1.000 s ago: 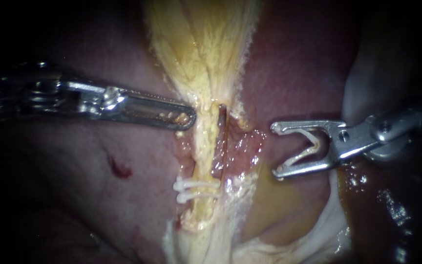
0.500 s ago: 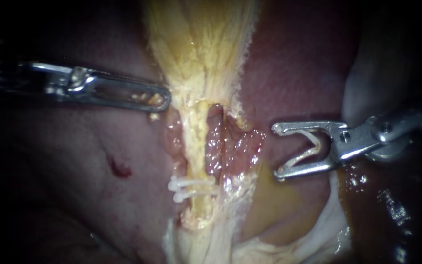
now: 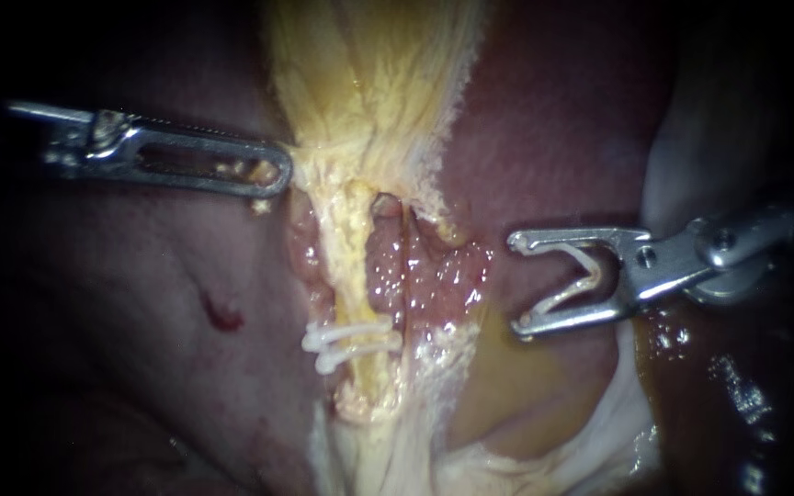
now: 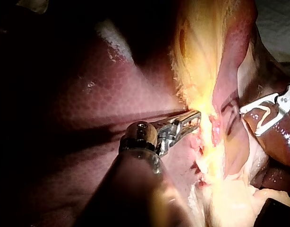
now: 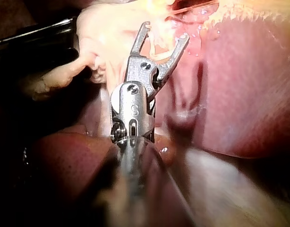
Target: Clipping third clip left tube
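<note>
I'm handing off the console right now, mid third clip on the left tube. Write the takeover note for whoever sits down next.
Left instrument: its tip is at the edge of the yellow tissue beside the left tube. I cannot tell whether it grips.
Right instrument: the claw stands wide around the loaded clip, clear of the tissue and to the tube's right.
Done: two white clips sit side by side across the tube's lower part.
Left to do: carry the loaded clip over the tube, probably above the pair where it lies bare, then close it and back out.
</note>
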`<act>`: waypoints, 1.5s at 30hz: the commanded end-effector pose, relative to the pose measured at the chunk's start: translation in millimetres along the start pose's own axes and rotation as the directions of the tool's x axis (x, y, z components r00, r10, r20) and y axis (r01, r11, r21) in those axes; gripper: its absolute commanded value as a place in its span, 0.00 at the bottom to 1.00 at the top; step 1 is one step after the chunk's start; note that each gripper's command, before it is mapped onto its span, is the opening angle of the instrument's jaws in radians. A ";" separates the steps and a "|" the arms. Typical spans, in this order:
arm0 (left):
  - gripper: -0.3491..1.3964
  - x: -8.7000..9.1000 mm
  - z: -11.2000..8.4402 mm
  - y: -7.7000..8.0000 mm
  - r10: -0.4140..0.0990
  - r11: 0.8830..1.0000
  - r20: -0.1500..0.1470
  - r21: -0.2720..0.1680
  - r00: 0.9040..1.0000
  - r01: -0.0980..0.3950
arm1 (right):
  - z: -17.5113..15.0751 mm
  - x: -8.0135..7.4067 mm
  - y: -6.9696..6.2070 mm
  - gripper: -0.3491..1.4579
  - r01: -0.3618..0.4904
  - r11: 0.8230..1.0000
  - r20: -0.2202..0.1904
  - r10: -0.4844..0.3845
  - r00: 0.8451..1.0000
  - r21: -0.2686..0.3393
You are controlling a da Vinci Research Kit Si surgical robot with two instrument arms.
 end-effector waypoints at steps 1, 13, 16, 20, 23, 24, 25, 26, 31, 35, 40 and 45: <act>0.00 0.1 0.1 0.0 0.001 1.000 0.000 -0.002 1.000 -0.001 | 0.3 0.1 0.0 0.47 -0.001 1.000 -0.001 0.001 1.000 0.004; 0.00 0.6 0.9 -0.3 0.002 1.000 0.002 -0.003 1.000 -0.002 | 7.6 1.2 0.1 0.47 -0.026 0.999 -0.039 0.027 0.999 0.029; 0.00 0.6 0.9 -0.3 0.002 1.000 0.002 -0.002 1.000 -0.002 | 9.5 1.2 0.0 0.47 -0.034 0.999 -0.042 0.035 0.998 0.037; 0.00 0.6 0.9 -0.3 0.002 1.000 0.002 -0.002 1.000 -0.002 | 11.5 1.0 -0.1 0.47 -0.045 0.998 -0.046 0.047 0.998 0.047; 0.00 0.6 0.9 -0.3 0.002 1.000 0.002 -0.002 1.000 -0.002 | 12.5 0.4 0.0 0.47 -0.053 0.998 -0.044 0.054 0.998 0.044; 0.00 0.6 0.9 -0.3 0.002 1.000 0.002 -0.002 1.000 -0.002 | 12.6 0.2 0.1 0.47 -0.058 0.997 -0.043 0.060 0.997 0.043; 0.00 0.6 0.8 -0.3 0.002 1.000 0.002 -0.002 1.000 -0.002 | 12.6 -0.1 0.2 0.47 -0.064 0.997 -0.043 0.065 0.997 0.043; 0.00 0.6 0.8 -0.3 0.002 1.000 0.002 -0.002 1.000 -0.002 | 12.6 -0.4 0.6 0.47 -0.076 0.996 -0.042 0.078 0.996 0.042; 0.00 0.6 0.8 -0.3 0.002 1.000 0.002 -0.002 1.000 -0.002 | 12.1 -2.0 2.0 0.47 -0.123 0.992 -0.040 0.125 0.991 0.042; 0.00 0.6 0.8 -0.2 0.002 1.000 0.001 -0.002 1.000 -0.002 | 11.9 -3.3 2.7 0.47 -0.145 0.989 -0.038 0.146 0.989 0.041; 0.00 0.6 0.8 -0.2 0.002 1.000 0.001 -0.002 1.000 -0.002 | 11.9 -3.7 3.0 0.47 -0.154 0.987 -0.040 0.156 0.987 0.042; 0.00 0.6 0.8 -0.2 0.002 1.000 0.001 -0.002 1.000 -0.002 | 12.0 -3.8 3.1 0.47 -0.171 0.984 -0.066 0.174 0.983 0.055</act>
